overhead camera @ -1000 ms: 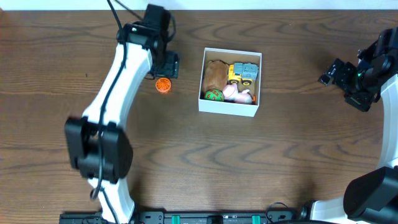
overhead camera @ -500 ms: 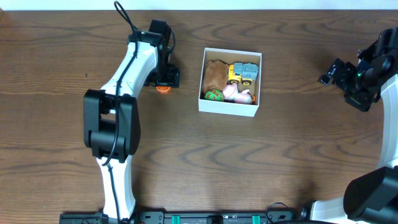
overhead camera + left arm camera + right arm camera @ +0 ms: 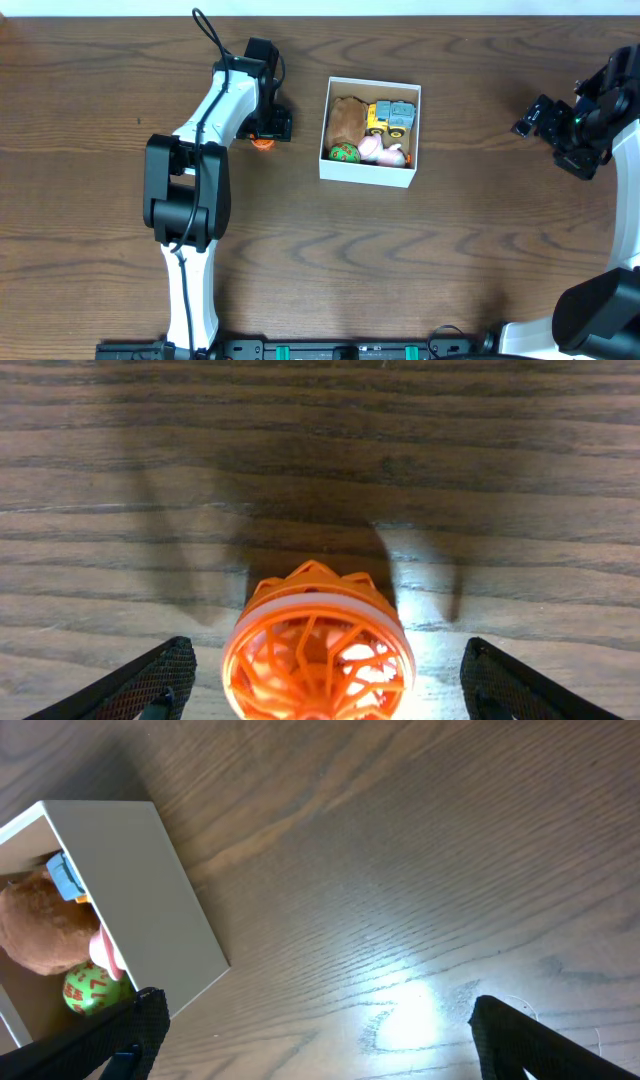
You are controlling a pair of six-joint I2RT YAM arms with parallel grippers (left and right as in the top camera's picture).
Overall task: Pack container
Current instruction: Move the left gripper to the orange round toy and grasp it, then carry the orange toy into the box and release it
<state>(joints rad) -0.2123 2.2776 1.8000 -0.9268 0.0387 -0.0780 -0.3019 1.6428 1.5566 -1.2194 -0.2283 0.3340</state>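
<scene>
The container (image 3: 366, 170) is a square white box with a tan floor, at the table's middle. It holds a brown plush, a yellow and grey toy truck (image 3: 389, 117), a pink toy and a green ball (image 3: 345, 153). It also shows in the right wrist view (image 3: 150, 900). An orange lattice ball (image 3: 262, 142) lies on the table left of the box. My left gripper (image 3: 266, 128) is open right over it, with the ball (image 3: 317, 650) between the two fingers, not touching. My right gripper (image 3: 528, 120) is open and empty, far right of the box.
The brown wooden table (image 3: 420, 260) carries nothing else loose. The left arm stretches from the front left up to the ball. The right arm stands at the right edge.
The left arm has swung in and its gripper has come down over the orange ball, which now sits between the fingers. The right arm and the box have not moved.
</scene>
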